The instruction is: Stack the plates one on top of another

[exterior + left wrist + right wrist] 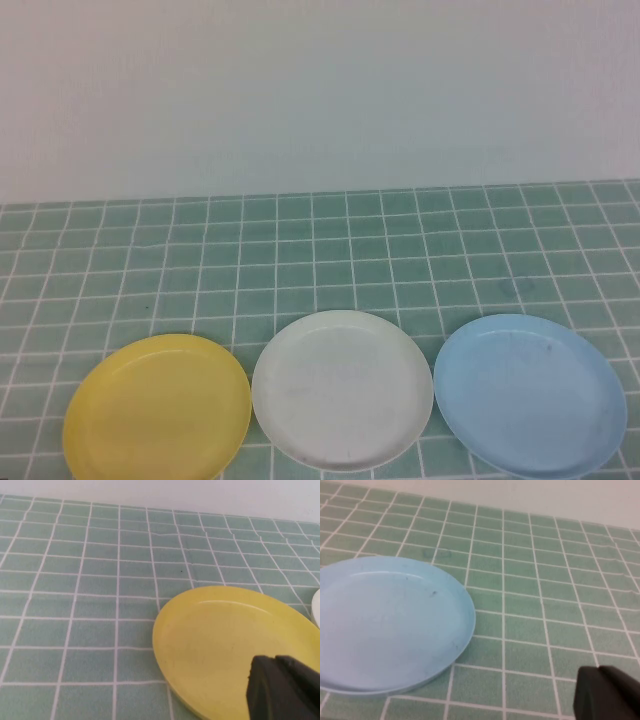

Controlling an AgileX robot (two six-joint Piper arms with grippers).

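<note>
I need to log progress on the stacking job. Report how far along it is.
Nothing is stacked yet. The yellow plate, white plate and light blue plate lie separately in a row on the tiled table. Nothing is in hand: the left gripper hovers by the yellow plate, the right gripper near the blue one. All stacking remains.

Only small parts of the robot's body are shown. The left gripper [285, 687] is seen in its wrist view as a matte black, blocky, angular piece with blunt corners. The right gripper [607, 692] is seen likewise as a black block.
</note>
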